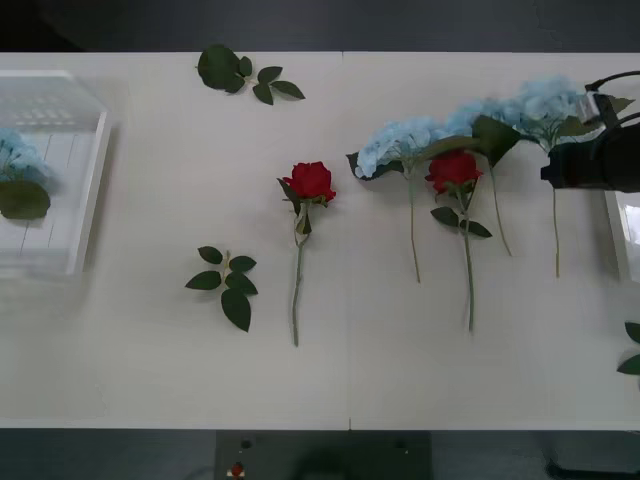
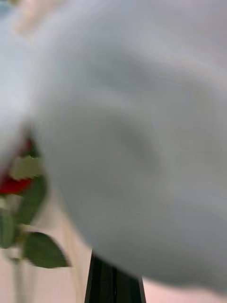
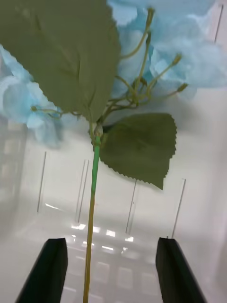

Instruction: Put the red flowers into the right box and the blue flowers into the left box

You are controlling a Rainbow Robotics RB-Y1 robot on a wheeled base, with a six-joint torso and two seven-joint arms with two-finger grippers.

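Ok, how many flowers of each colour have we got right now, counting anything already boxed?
Red flowers: 2, both on the table, the second one among the blue ones.
Blue flowers: 4, judging by stems; 3 in a row on the table, 1 in the left box.
Total: 6

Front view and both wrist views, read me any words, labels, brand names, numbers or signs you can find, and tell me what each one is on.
None: no readable text anywhere.
The left box: plain white plastic, no label.
The right box: plain edge, no marking.
The table: bare white surface.
The right pincer's arm: black housing, nothing legible.
The left pincer: plain black open fingers either side of a blue flower's stem.
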